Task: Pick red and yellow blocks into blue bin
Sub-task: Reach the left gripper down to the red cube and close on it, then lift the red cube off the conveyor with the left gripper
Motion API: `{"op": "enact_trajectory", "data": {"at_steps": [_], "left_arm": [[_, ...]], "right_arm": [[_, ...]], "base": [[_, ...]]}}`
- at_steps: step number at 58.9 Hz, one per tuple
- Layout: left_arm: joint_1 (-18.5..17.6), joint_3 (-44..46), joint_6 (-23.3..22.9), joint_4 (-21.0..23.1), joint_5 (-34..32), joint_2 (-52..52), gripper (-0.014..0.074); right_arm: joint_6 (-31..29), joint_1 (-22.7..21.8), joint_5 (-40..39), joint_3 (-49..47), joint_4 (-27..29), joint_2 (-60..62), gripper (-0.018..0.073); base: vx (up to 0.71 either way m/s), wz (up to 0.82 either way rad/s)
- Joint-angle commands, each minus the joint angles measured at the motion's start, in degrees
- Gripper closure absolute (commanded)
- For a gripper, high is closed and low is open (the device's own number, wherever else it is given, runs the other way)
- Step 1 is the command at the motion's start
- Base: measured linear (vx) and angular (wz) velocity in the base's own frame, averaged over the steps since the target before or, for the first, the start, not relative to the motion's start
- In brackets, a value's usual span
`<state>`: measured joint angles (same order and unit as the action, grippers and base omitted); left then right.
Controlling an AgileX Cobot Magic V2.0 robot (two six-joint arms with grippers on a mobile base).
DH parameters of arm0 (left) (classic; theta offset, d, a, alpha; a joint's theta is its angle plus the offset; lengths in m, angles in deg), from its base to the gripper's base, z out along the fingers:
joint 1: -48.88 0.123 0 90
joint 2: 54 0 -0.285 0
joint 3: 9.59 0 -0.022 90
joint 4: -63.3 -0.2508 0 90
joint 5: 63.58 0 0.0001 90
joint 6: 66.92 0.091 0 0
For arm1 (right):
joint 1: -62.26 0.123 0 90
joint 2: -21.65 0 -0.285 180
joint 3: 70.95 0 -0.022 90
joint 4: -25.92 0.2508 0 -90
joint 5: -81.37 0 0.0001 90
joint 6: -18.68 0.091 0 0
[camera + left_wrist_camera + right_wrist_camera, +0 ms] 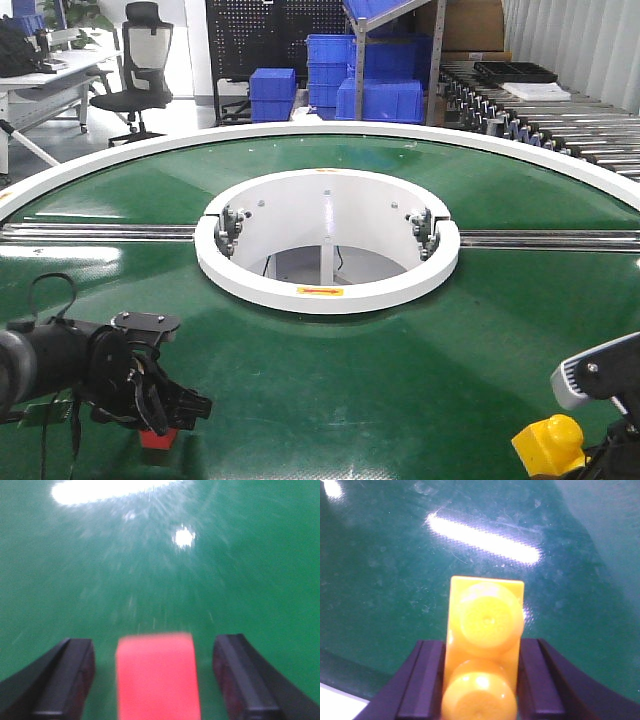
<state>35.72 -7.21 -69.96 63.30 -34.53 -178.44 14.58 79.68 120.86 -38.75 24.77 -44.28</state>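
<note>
Black arm (60,365), looped cable (55,275), perhaps grey casing (595,365)

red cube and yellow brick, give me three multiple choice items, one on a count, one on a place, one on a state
1. How many round studs top the yellow brick?
A one
B two
C four

2. Where is the red cube?
A on top of the yellow brick
B in a drawer
C on the green belt, between the fingers of the left gripper

3. How does the left gripper stand to the red cube?
A open, with a gap on each side
B shut on it
C shut above it

Answers:
1 B: the right wrist view shows two studs.
2 C: the left wrist view shows it on green between the two fingers.
3 A: green shows between each finger and the cube.
</note>
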Motion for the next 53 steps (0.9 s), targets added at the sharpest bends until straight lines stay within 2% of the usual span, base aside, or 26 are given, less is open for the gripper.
{"op": "enact_trajectory", "data": {"at_steps": [1, 10, 19, 29, 43, 49, 53], "left_arm": [[-0.5, 2.9, -0.6, 0.8, -2.8, 1.9, 0.0043], [-0.5, 3.2, -0.6, 0.8, -1.7, 1.6, 0.009], [-0.5, 3.2, -0.5, 0.7, 0.4, 1.9, 0.0177], [-0.5, 3.2, -0.5, 0.8, 4.7, 4.5, 0.0253], [-1.3, 2.1, 0.9, 1.5, 11.3, 16.8, 0.0329], [-3.5, -2.8, 4.3, 2.3, 9.4, 24.5, 0.0354], [-5.2, -6.0, 4.9, 2.3, 7.7, 29.4, 0.0365]], "right_arm": [[-0.5, -0.1, -3.3, -1.6, -0.3, 1.1, 0.0328], [-0.5, -0.1, -3.3, -1.6, -0.3, 1.1, 0.0328], [-0.5, -0.1, -3.3, -1.6, -0.3, 1.1, 0.0328], [-0.5, -0.1, -3.2, -1.6, -0.3, 1.1, 0.0328], [-0.5, -0.1, -2.5, -1.6, -0.3, 1.1, 0.0328], [-0.5, -0.1, -2.2, -1.6, -0.3, 1.1, 0.0328], [-0.5, -0.1, -2.2, -1.6, -0.3, 1.1, 0.0328]], "base": [[0.0, 0.0], [0.0, 0.0], [0.0, 0.0], [0.0, 0.0], [0.0, 0.0], [0.0, 0.0], [0.0, 0.0]]}}
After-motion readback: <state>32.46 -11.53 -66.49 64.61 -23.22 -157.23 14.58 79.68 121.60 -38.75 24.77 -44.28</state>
